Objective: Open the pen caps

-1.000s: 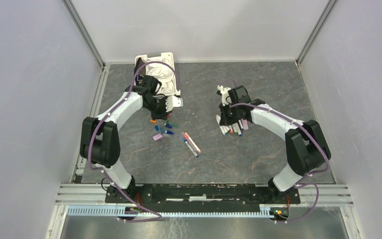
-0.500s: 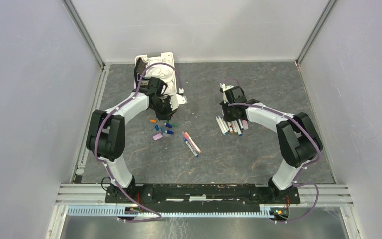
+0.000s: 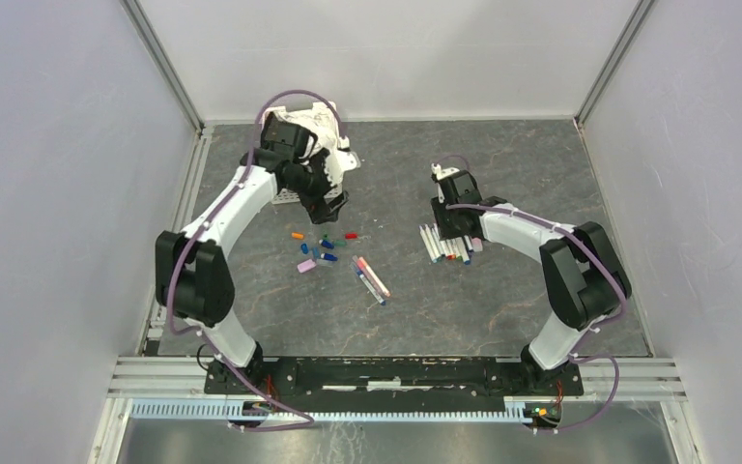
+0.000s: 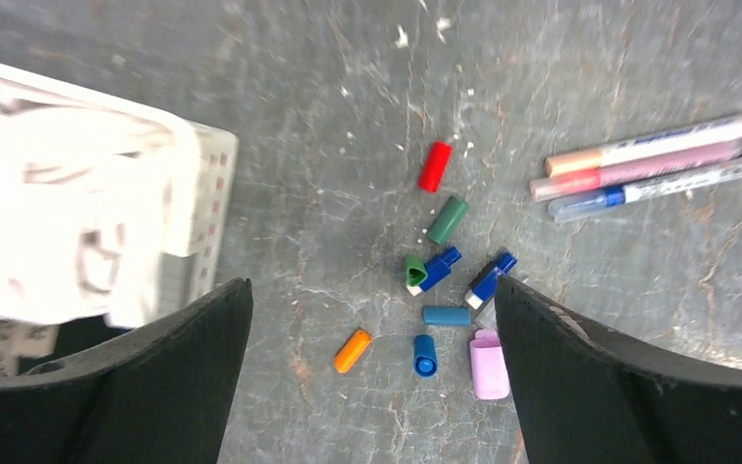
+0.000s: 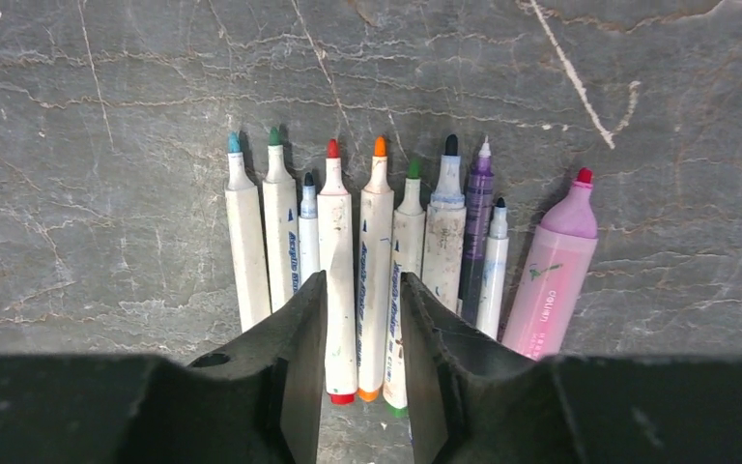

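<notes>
Pen caps (image 4: 444, 315) lie loose beneath the wide-open, empty left gripper (image 4: 369, 290); the right gripper (image 5: 362, 290), jaws narrowly parted, could knock the uncapped pens (image 5: 248, 242) askew if it dips

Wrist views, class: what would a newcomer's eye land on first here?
A neat row of uncapped pens, coloured tips showing, lies on the grey table below the right claw. Under the wide-open left claw, a scatter of pen caps lies near three more pens.
</notes>
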You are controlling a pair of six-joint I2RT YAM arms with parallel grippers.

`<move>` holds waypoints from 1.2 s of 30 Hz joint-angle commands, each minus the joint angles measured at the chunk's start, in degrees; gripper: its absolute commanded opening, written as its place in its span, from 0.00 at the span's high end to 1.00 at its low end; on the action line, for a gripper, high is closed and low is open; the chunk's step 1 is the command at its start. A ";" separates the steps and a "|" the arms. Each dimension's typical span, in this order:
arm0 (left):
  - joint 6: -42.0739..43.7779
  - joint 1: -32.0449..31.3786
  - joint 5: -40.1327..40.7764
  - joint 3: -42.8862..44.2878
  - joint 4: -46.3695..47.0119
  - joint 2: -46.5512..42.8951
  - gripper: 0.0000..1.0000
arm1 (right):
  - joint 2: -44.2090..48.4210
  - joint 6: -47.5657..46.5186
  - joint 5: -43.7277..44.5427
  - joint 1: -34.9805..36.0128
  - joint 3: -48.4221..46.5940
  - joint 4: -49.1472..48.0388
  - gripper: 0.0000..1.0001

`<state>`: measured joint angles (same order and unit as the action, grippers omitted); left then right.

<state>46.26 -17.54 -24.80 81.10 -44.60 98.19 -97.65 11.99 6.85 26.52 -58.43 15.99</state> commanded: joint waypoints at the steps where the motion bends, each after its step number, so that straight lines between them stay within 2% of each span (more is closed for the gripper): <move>1: -5.52 0.01 -2.23 6.73 -4.47 -6.10 0.00 | 4.38 -1.24 3.23 0.18 -1.54 0.44 0.61; 8: -9.88 0.67 -1.50 9.77 -3.75 -11.79 0.00 | 9.47 -2.47 1.95 1.61 -4.05 2.36 0.55; 15: -13.42 1.23 -1.54 9.04 -1.84 -14.73 0.00 | 12.17 -4.52 0.43 13.06 -2.59 0.85 0.53; 23: -16.42 1.99 -2.48 4.12 3.34 -21.95 0.00 | 5.80 -4.50 -4.09 24.37 -1.50 -2.64 0.61; 28: -15.28 1.98 -3.61 4.74 0.52 -21.47 0.00 | 1.46 -4.56 -4.91 26.10 -1.92 -3.87 0.66; 36: -14.44 2.07 -4.95 2.93 0.45 -23.24 0.00 | -3.30 -5.04 -4.85 26.20 -1.65 -4.89 0.64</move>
<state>32.86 -15.77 -27.40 85.21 -45.08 76.88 -99.35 7.60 1.56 52.60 -60.12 13.54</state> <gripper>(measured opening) 0.994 0.352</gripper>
